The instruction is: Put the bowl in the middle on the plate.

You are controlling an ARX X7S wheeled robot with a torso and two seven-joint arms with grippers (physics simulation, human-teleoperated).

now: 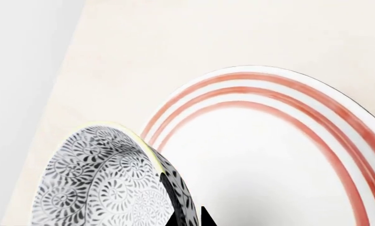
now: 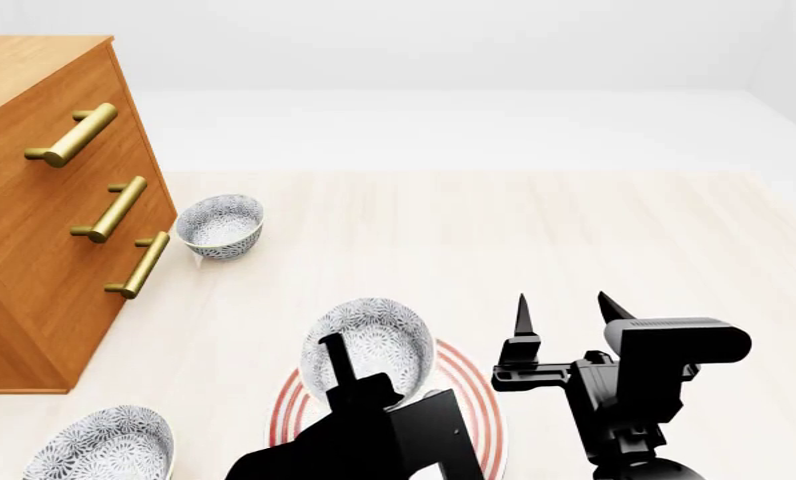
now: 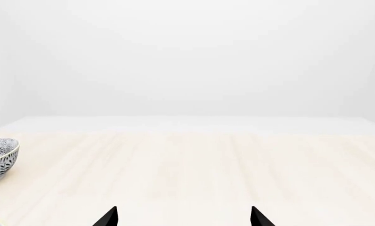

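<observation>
Pale wooden floor (image 2: pixel 532 240) fills the scene, with white walls behind. At the far left stands a wooden dresser (image 2: pixel 38 220) with brass handles. Just beside it is one patterned bowl (image 2: pixel 219 224), and another bowl (image 2: pixel 102 447) sits at the lower left edge.

Next comes the left gripper (image 2: pixel 351 375), which holds the bowl (image 2: pixel 367 348) by its rim, one finger inside and one outside, so the jaws are narrow, closed on the ceramic wall. This bowl is tilted and hangs over the back part of the plate (image 2: pixel 468 375). In the left wrist view the bowl (image 1: pixel 102 181) seems lifted above the plate (image 1: pixel 263 160), but I cannot tell surely if its base already touches.

To do this step well, I think the arm should carry the bowl a little more toward the plate's centre, make it level, and lower it slowly before opening, because a tilted release may let it roll off the red rings.

At the right, the right gripper (image 2: pixel 565 310) is wide open, holds nothing, and hangs near the plate's right edge, away from the bowl.
</observation>
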